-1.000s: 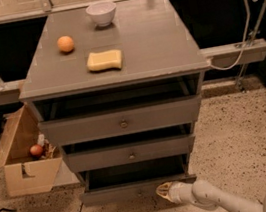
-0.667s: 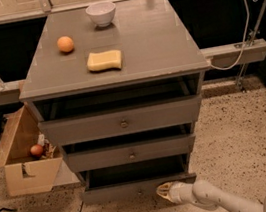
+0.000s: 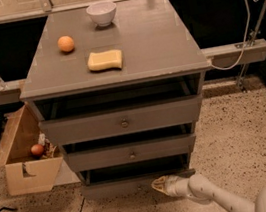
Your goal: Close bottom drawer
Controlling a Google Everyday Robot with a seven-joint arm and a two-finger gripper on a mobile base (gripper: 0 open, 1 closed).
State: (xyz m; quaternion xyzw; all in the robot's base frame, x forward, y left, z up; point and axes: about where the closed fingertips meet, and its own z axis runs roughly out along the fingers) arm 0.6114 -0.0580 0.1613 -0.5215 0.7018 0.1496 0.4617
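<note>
Pale, cream-tipped gripper (image 3: pixel 161 185) low at the flat front of the grey wooden bottom drawer (image 3: pixel 116 187), right of centre; shut.

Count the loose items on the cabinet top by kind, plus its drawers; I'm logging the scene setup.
white bowl: 1
orange: 1
yellow sponge: 1
drawers: 3 (top drawer, middle drawer, bottom drawer)
Total: 6
The pincer is near the floor at the bottom drawer's front.
</note>
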